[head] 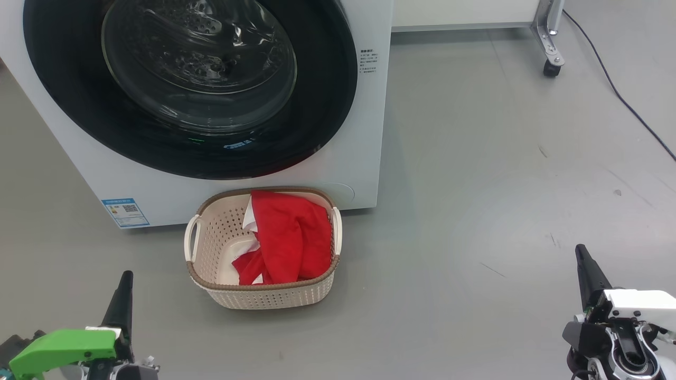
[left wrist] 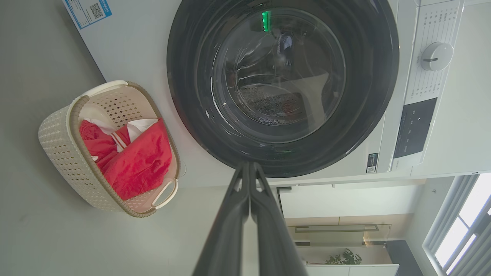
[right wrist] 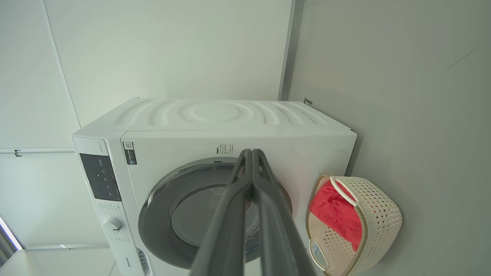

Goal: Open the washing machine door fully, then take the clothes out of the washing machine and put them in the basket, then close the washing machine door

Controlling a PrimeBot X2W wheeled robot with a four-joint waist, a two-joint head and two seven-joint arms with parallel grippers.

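The washing machine (head: 79,174) (left wrist: 134,50) (right wrist: 215,115) stands ahead with its door (head: 190,153) (left wrist: 284,92) (right wrist: 161,214) shut flat against the front. Through the glass the steel drum shows. On the floor just before the machine sits the cream basket (head: 222,237) (left wrist: 65,142) (right wrist: 379,226), holding the red and white clothes (head: 288,237) (left wrist: 134,161) (right wrist: 333,212). My left gripper (head: 125,277) (left wrist: 249,165) is shut and empty, low at the left, short of the basket. My right gripper (head: 581,250) (right wrist: 251,151) is shut and empty, well to the basket's right.
Grey floor spreads to the right of the machine. A white cabinet base on a caster wheel (head: 552,67) stands at the back right, and a dark cable (head: 623,97) runs across the floor there. The machine's control panel and dial (left wrist: 436,56) sit along its top.
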